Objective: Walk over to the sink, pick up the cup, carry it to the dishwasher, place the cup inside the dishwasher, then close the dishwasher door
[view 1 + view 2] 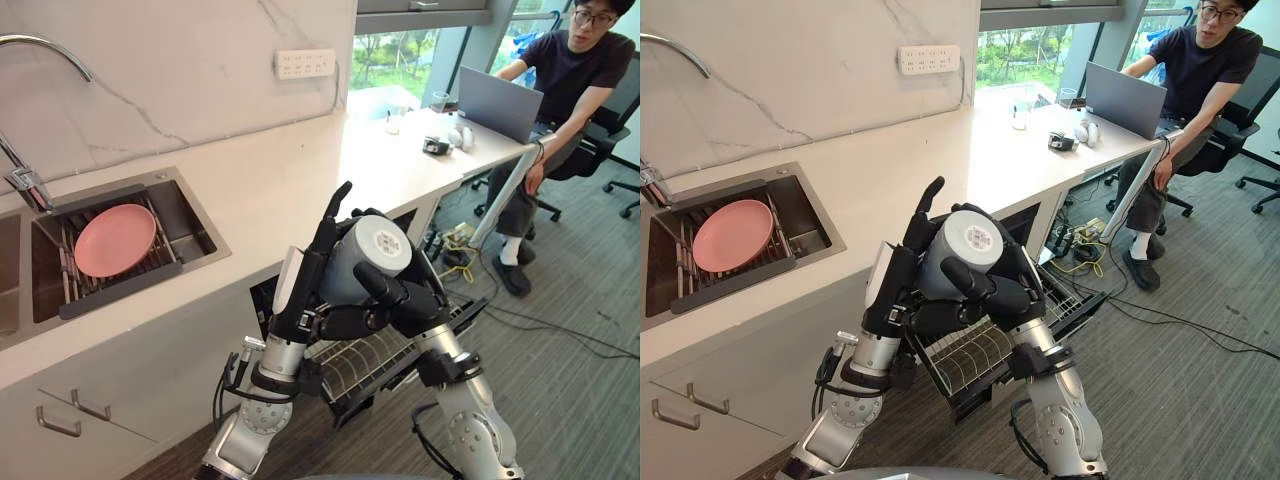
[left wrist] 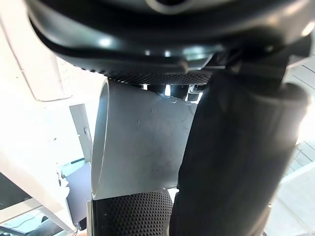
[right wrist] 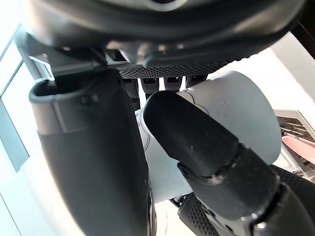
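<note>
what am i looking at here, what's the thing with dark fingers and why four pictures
It is a humanoid robot. The two wide pictures come from cameras in its head, looking down; the two close ones from a camera on each wrist. Its right robot hand is curled round a grey cup, and the left robot hand presses straight fingers against its side. Below is an open dishwasher rack. A pink plate lies in the sink on the left; a person sits at a laptop.

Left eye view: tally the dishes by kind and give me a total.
Cups: 3, the grey cup held between the left hand and the right hand, and two clear glasses on the counter.
Plates: 1, the pink plate in the sink.
Total: 4.
</note>
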`<state>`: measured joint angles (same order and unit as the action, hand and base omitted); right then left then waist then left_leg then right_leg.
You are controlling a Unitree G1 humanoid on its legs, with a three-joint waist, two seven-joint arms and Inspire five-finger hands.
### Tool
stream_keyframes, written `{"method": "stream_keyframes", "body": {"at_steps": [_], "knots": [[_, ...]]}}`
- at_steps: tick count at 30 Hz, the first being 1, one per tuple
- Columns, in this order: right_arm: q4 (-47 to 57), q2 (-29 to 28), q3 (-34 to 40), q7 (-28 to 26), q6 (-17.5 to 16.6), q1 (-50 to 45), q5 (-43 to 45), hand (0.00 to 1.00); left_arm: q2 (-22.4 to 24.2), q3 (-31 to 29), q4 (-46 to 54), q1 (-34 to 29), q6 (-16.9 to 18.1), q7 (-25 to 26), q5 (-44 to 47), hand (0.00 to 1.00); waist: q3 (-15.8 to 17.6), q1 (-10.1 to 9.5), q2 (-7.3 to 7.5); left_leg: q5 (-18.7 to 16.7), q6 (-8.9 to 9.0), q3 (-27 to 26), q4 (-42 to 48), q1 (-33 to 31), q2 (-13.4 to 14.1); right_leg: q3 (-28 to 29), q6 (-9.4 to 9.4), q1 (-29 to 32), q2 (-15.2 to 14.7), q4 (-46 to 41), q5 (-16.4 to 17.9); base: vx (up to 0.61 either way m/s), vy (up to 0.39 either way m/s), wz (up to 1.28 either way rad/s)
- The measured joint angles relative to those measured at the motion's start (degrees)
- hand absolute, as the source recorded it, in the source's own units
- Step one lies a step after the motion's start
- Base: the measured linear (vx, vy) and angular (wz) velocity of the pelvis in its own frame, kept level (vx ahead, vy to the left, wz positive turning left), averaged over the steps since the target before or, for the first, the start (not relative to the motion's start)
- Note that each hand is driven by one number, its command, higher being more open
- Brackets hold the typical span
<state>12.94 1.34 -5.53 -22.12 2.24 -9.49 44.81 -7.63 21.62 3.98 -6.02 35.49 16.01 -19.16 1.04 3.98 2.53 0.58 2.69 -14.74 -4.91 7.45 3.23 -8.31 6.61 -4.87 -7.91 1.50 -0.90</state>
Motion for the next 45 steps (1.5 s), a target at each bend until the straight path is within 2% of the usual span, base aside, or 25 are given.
{"method": "stream_keyframes", "body": {"at_steps": [8, 9, 14, 25, 26, 37, 45], "knots": [[-0.8, -1.0, -1.0, 1.2, 0.0, 0.1, 0.0, 0.00, 0.2, -0.7, 0.0, -0.4, -0.7, 0.0, 0.2, 1.00, 0.1, -0.05, -0.09, 0.0, -0.01, 0.1, 0.0, -0.1, 0.0, -0.1, 0.00, 0.0, 0.0, 0.0, 0.0, 0.00, 0.000, 0.00], [-0.9, -1.1, -1.2, 1.4, 0.0, 0.1, 0.0, 0.00, 0.3, -0.9, 0.0, -0.6, -0.7, 0.0, 0.2, 0.00, 0.1, -0.02, -0.12, 0.0, -0.01, 0.1, 0.0, -0.1, 0.0, -0.1, 0.00, 0.0, 0.0, 0.0, 0.0, 0.00, 0.000, 0.00], [-1.0, -1.7, -1.5, 2.5, 0.0, 0.1, -0.9, 0.00, 1.1, -1.3, 0.0, -0.9, -1.5, 0.0, 0.3, 0.00, 0.3, -0.04, -0.45, 0.0, -0.01, 0.1, 0.0, -0.1, 0.0, -0.1, 0.00, 0.0, 0.0, 0.0, 0.0, 0.00, 0.000, 0.00], [-1.0, -2.5, -1.7, 4.9, -1.4, 1.5, -10.5, 0.00, 1.6, -3.2, 0.0, -1.7, -4.3, 0.0, -0.1, 0.00, 0.8, -0.04, -1.20, 0.0, 0.01, -0.1, 0.0, -0.1, 0.1, 0.0, 0.00, 0.1, 0.1, 0.0, 0.0, 0.00, 0.000, 0.00], [-1.0, -2.4, -1.7, 4.9, -1.4, 1.6, -11.0, 1.00, 1.6, -3.3, 0.0, -1.7, -4.3, 0.0, -0.1, 0.00, 0.8, -0.03, -1.21, 0.0, 0.01, -0.1, 0.0, -0.1, 0.1, 0.1, 0.00, 0.1, 0.1, 0.0, 0.0, 0.00, 0.000, 0.00], [-0.6, -0.9, -1.6, 6.5, -1.8, 2.1, -16.0, 1.00, 0.8, -5.0, 0.2, -1.7, -4.3, 0.5, -2.8, 0.00, 0.8, -0.05, -1.28, -0.1, 0.15, -0.5, 0.0, -0.1, 0.3, 0.4, 0.00, 0.2, 0.3, 0.0, 0.0, 0.00, 0.000, 0.00], [1.3, 1.1, -1.5, 6.1, 1.2, 2.2, -14.7, 1.00, -0.2, -5.0, 1.0, -1.7, -3.5, 1.5, -5.1, 0.00, 1.0, -0.04, -1.59, -0.2, 0.31, -0.9, 0.0, -0.1, 0.5, 0.7, -0.02, 0.3, 0.5, 0.0, 0.0, 0.00, 0.000, -0.02]]}}
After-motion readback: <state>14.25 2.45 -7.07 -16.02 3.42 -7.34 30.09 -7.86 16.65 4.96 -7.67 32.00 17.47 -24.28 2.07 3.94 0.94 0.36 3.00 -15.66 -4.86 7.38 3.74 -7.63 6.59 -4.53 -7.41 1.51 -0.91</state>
